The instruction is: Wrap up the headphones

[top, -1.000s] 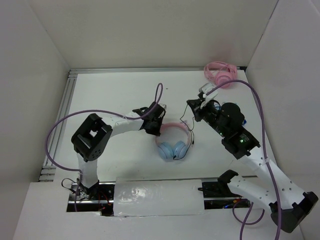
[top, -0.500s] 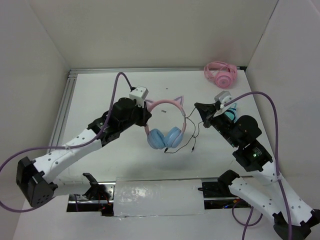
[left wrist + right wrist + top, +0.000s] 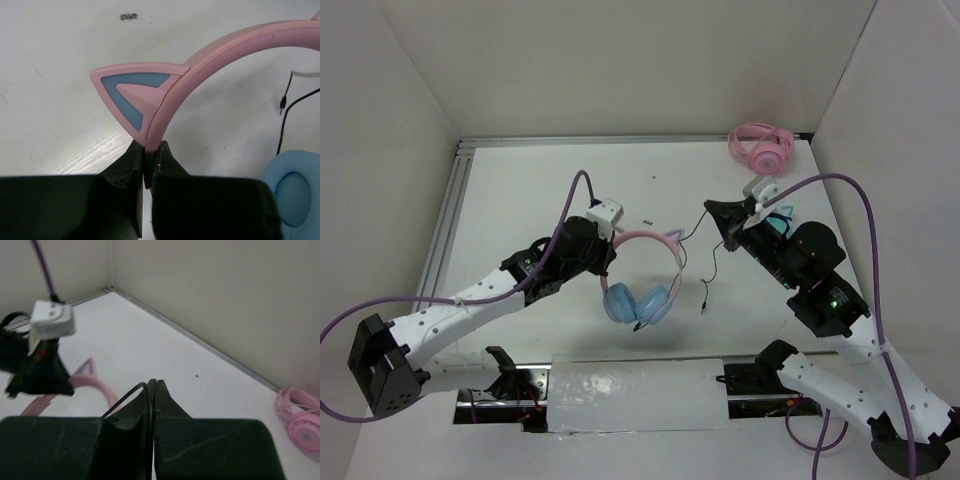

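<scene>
Headphones [image 3: 655, 303]: cat-eared arched pink band [image 3: 225, 55], round padded cups [image 3: 295, 195].

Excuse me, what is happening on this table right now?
Two robot arms are handling one pair of headphones. The left gripper has its jaws shut on the pink headband, just beside a cat ear, and the blue ear cups hang toward the near edge. The right gripper has its jaws shut on the thin black cable, whose loose end dangles between the arms. The cable is not yet wrapped. An all-pink pair lies in the far right corner.

Headphones [image 3: 638, 303] now aloft in left gripper [image 3: 609, 256]
</scene>
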`<state>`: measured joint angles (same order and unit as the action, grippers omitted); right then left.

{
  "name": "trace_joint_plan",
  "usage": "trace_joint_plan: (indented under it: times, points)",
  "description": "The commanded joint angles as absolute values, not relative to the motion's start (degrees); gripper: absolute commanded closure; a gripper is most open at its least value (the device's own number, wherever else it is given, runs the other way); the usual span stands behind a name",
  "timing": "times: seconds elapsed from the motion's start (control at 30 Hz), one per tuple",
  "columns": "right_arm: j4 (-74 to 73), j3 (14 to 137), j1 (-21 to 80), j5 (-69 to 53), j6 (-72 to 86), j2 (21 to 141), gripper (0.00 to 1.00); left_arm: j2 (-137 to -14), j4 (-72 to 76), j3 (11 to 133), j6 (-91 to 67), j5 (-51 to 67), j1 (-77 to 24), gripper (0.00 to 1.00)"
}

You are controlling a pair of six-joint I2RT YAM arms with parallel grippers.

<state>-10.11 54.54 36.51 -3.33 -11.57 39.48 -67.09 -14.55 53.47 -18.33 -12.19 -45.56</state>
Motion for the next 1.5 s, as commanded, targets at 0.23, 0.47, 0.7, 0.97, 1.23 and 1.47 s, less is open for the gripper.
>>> trace_joint_plan:
  times: [0.23, 0.47, 0.7, 0.97, 1.23, 1.47]
  points:
    - [-8.6, 61.7, 37.4, 9.4, -10.9, 44.9, 1.0, -64.0, -10.2, 50.9, -18.1, -8.9, -48.9, 1.0]
    - [-13.5, 65.8, 32.3, 23.0, -2.5, 50.3, 1.0, -60.4, -9.7, 47.9, -21.6, -8.7, -49.0, 1.0]
    - [-18.3, 71.3, 25.3, 15.3, 2.9, 55.5, 1.0, -58.3, -9.7, 47.1, -20.5, -7.7, -49.2, 1.0]
    - [-22.0, 84.5, 25.5, 8.9, 4.2, 71.4, 1.0, -65.0, -11.7, 50.2, -19.3, -9.2, -52.2, 1.0]
    - [-27.8, 100.2, 30.6, 11.9, 2.0, 86.2, 1.0, -75.8, -15.4, 55.4, -22.7, -15.8, -55.0, 1.0]
    - [-24.3, 92.8, 29.3, 13.5, 2.5, 79.7, 1.0, -73.7, -15.5, 57.1, -26.0, -15.7, -53.3, 1.0]
